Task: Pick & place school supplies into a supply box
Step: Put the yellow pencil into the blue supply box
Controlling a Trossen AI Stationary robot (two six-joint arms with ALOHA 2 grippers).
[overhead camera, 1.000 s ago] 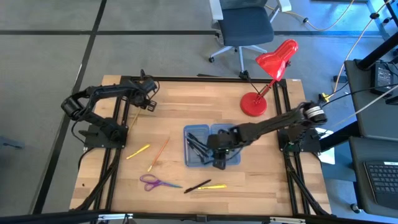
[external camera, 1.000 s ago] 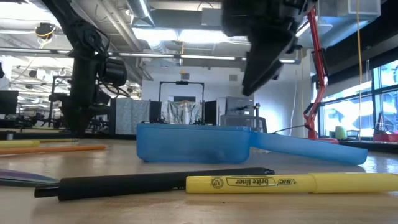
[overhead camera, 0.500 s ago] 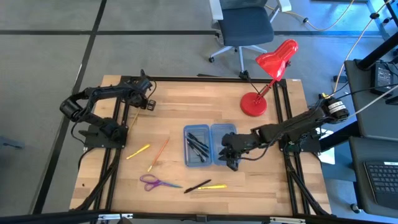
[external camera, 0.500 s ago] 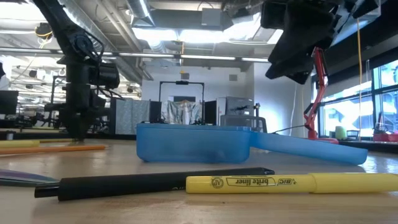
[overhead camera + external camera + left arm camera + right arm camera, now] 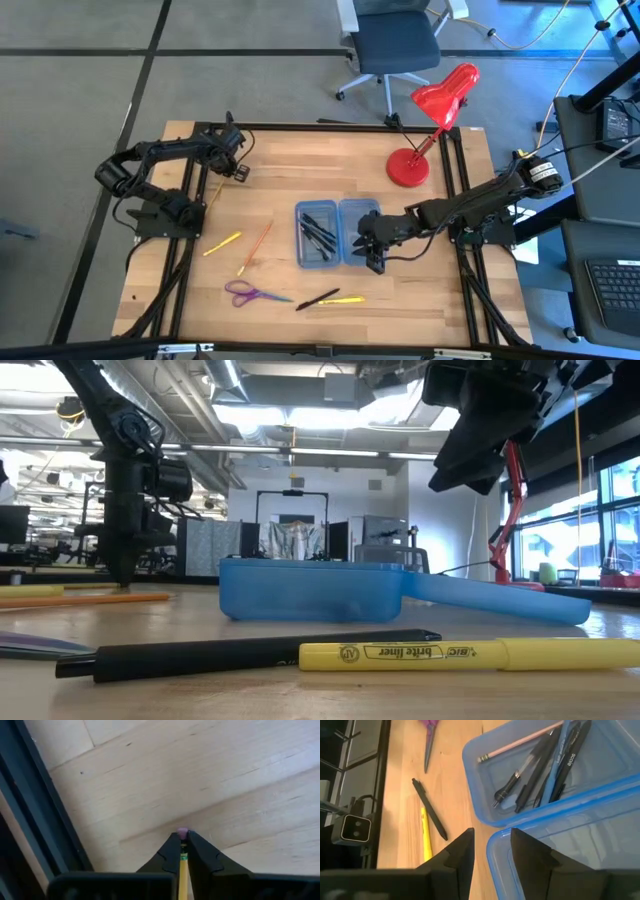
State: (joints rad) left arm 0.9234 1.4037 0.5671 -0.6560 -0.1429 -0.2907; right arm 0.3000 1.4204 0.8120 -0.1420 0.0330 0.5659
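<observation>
The supply box lies open mid-table; its left half holds several pens and a pencil. My right gripper hovers open and empty over the near edge of the right half. My left gripper points down at the table's far left, shut on a yellow pencil. On the wood lie a yellow pen, an orange pencil, purple scissors, a black pen and a yellow highlighter. My left gripper pinches the yellow pencil between its two fingers just behind the pink eraser. The pencil lies nearly flat across the fingers, eraser end at the fingertips. Whether the eraser touches the wood, I cannot tell.
A red desk lamp stands with its base at the far right of the table, its arm reaching up and back. Black frame rails run along both table sides. Bare wood lies between the box and the far edge.
My right gripper has moved from above the box's left half toward the table's right, and now hangs over the near edge of the right half. The box and the loose supplies have stayed put.
</observation>
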